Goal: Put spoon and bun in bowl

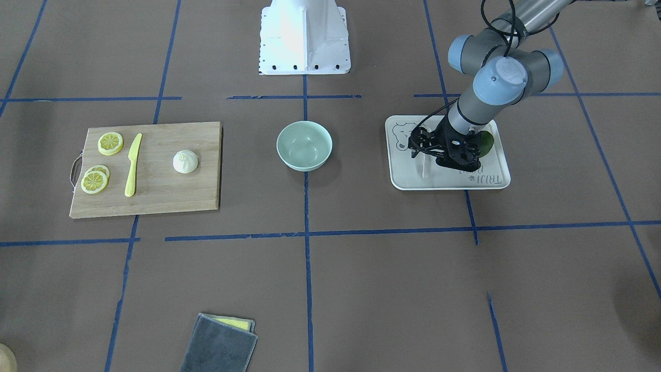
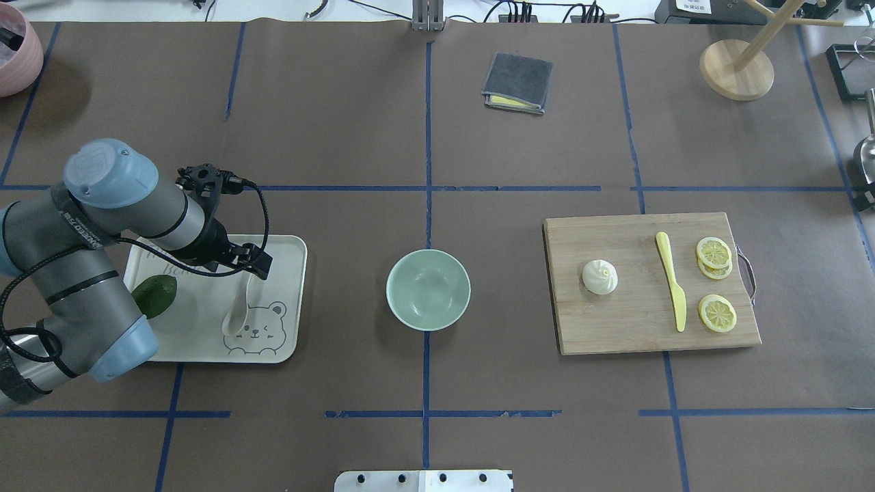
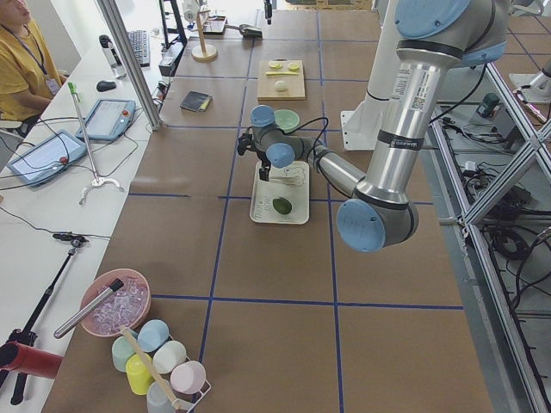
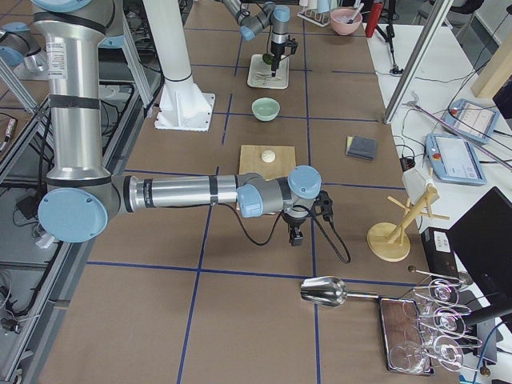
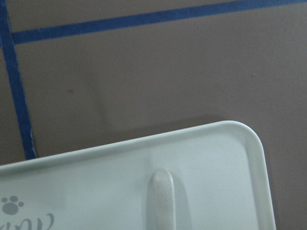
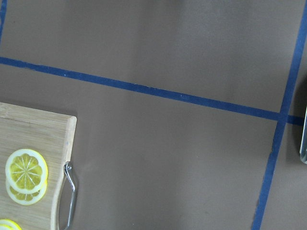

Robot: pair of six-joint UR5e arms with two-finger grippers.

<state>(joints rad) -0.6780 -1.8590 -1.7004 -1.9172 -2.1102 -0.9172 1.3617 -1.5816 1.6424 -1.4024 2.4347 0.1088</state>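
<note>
Located the spoon [image 2: 238,311] lying in the white bear-print tray [image 2: 290,273], left of centre in the overhead view, scoop toward the lower edge and handle pointing up the frame. Noted a green fruit [image 2: 154,295] in the same tray, to the spoon's left and apart from it. Found the left hand [image 2: 254,268] low over the upper end of the handle; its fingers stand apart and are not clamped on the handle. Saw only the handle tip and one tray corner in the left wrist view.

Found the bowl [image 2: 428,290] at frame centre on the desk [image 2: 342,137], well apart from the tray. Located the bun [image 2: 599,277] on the wooden board [image 2: 615,328], right of centre, with a yellow knife [image 2: 671,287] and lemon slices [image 2: 714,251] further right.

Sighted the right hand [image 4: 296,237] in the exterior right view, mid-frame, pointing down at the desk; cannot tell whether apart or together.
</note>
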